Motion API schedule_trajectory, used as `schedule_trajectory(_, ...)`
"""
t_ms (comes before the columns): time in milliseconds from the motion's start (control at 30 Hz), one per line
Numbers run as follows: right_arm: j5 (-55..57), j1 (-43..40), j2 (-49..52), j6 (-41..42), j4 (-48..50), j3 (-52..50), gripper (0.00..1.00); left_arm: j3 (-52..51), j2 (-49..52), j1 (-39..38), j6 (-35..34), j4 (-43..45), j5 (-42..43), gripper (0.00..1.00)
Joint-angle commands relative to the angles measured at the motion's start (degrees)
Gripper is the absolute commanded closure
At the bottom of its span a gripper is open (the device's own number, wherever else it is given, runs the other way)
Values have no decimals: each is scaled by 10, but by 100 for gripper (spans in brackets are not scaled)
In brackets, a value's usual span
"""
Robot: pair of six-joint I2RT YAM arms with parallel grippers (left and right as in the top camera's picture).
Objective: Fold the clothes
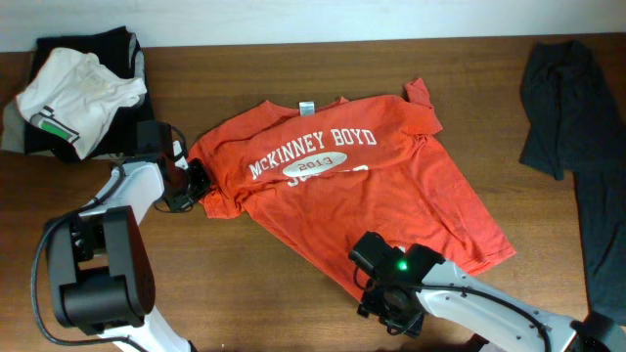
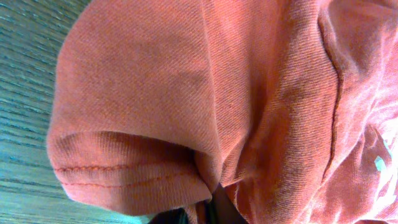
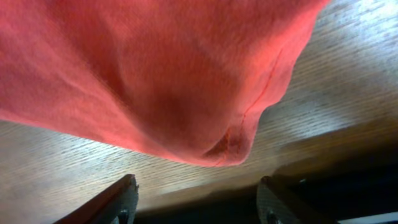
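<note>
The clothes, a red-orange T-shirt (image 1: 362, 200) with white "McKINNEY BOYD" lettering, lie spread face up across the middle of the table. My left gripper (image 1: 196, 184) is at the shirt's left sleeve. In the left wrist view the hemmed sleeve (image 2: 124, 168) fills the frame, and a thin fold of it runs down between the dark jaws of the left gripper (image 2: 198, 214), which is shut on it. My right gripper (image 1: 372, 279) is at the shirt's front hem. Its fingers (image 3: 127, 186) stand apart with bare table between them, and the hem corner (image 3: 230, 146) lies just ahead of the right gripper (image 3: 196, 186).
A white T-shirt with a green stripe (image 1: 73, 88) lies bunched on a dark garment (image 1: 122, 49) at the back left. Another dark grey garment (image 1: 567, 108) hangs over the right side. The table's front edge (image 3: 323, 155) runs just behind the right fingers.
</note>
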Motion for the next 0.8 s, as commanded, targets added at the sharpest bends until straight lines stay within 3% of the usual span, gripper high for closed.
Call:
schedule_trajectory(0,19,-4,12,7,9,-3,43,-7,10,2,-3,-3,-2,91)
schedule_trajectory(67,19,-4,31,7,17,-3,40,-7,10,2,-3,-3,-2,91)
schedule_trajectory(133,18,-4,44,7,27,-3,27,-7,10,2,-3,-3,-2,90)
schedule_trajectory(200,15,-9,51,6,35,-3,28,-7,10,2,-3,-3,-2,90)
schedule_trajectory(233,15,-16,51,6,34,-3,31,-7,10,2,-3,-3,-2,90)
schedule_trajectory(333,17,-39,50,3,30,-3,57,-7,10,2,-3,-3,-2,90)
schedule_trajectory(400,18,-45,50,-9,31,-3,67,-7,10,2,-3,-3,-2,90)
schedule_trajectory(500,25,-45,50,-9,31,-3,96,-7,10,2,-3,-3,-2,90)
schedule_trajectory(600,40,-81,49,-24,26,1,96,-7,10,2,-3,-3,-2,90)
schedule_trajectory(767,34,-223,47,-163,18,51,96,-7,10,2,-3,-2,-2,90)
